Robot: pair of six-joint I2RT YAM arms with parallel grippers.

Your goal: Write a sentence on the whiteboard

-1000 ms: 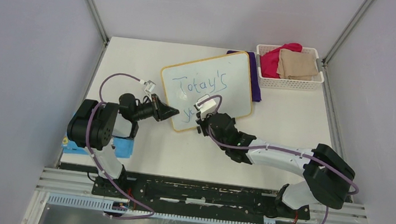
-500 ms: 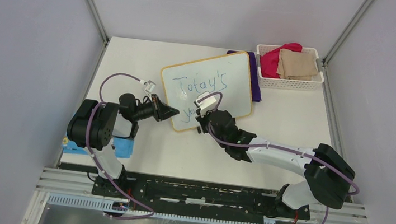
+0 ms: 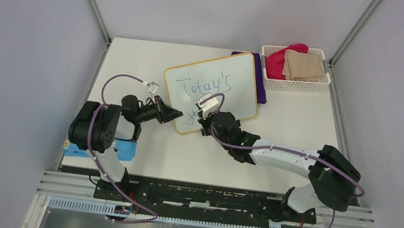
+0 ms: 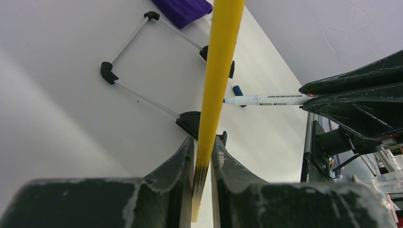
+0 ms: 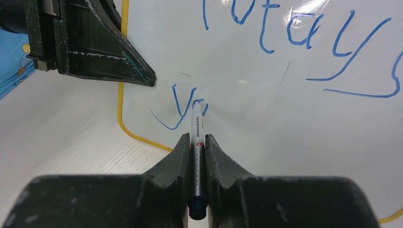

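The whiteboard (image 3: 230, 94), white with a thin yellow-tan frame, lies slanted at mid-table. Blue marker writing, the sentence (image 3: 206, 84), reads "Totay's" on top, with a "y" and a part-formed letter (image 5: 183, 107) below it. My right gripper (image 5: 197, 140) is shut on a white marker (image 5: 196, 128) whose tip rests on the board beside that "y". My left gripper (image 4: 203, 147) is shut on the board's frame edge (image 4: 219, 66) at the near-left corner (image 3: 177, 113). In the left wrist view the marker (image 4: 266, 99) meets the board close to that edge.
A white basket (image 3: 297, 86) holding red and tan cloths stands at the back right. A purple cloth (image 3: 261, 83) lies under the board's far-right edge. A blue booklet (image 3: 124, 150) sits by the left arm's base. The board's wire stand (image 4: 138, 92) shows beneath it.
The right gripper with the marker has shifted slightly left and away across the board's lower line. The left gripper holds the frame where it was.
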